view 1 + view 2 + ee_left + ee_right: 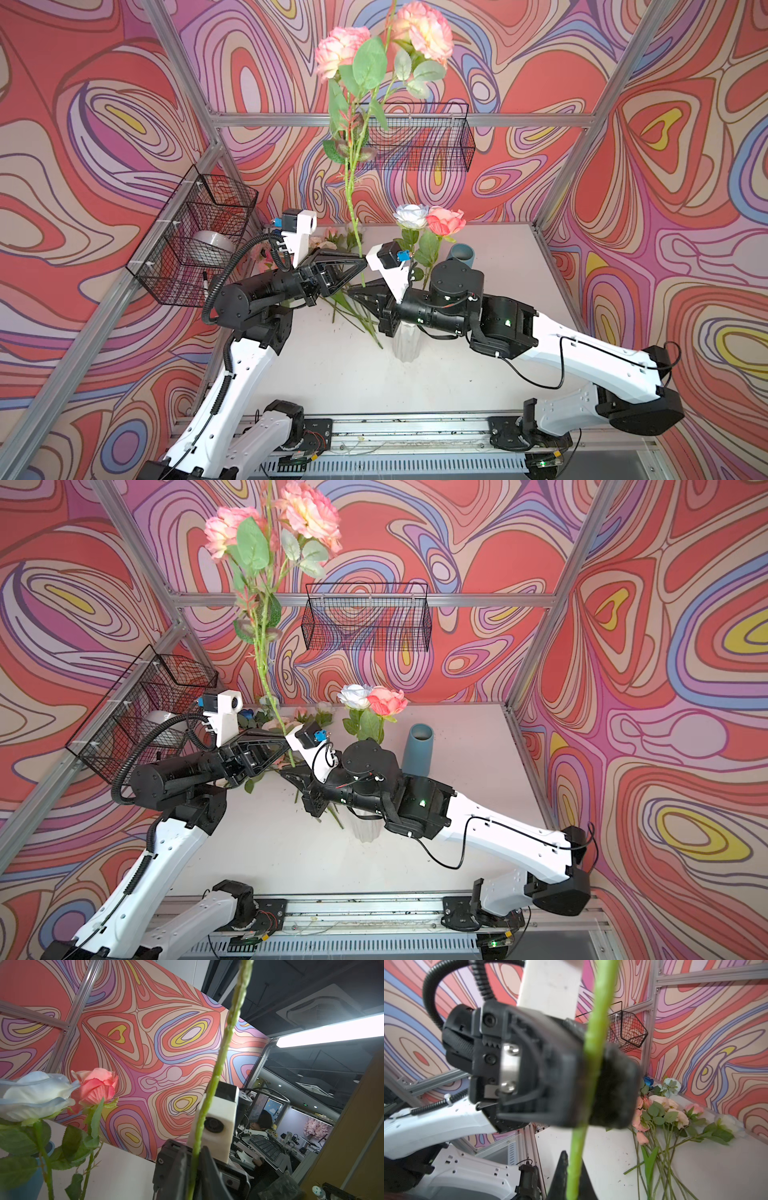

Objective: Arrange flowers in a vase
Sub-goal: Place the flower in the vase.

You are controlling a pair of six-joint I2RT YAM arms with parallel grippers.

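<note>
Handling: tall pink rose (351, 199) looks light, top-heavy, springy | right gripper (572, 1169) clenched low on its stem | left gripper (192, 1167) grip: can't tell | you should grip bare stem.

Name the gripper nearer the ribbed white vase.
Right. The right gripper, shut on the tall pink rose's green stem, hangs close beside the white vase; the left gripper sits higher up that stem.

No legible text, label, brand or number in any view. Left wrist view: small green lit sign (305, 1104) hangs high in the background office, its characters too small to read.
</note>
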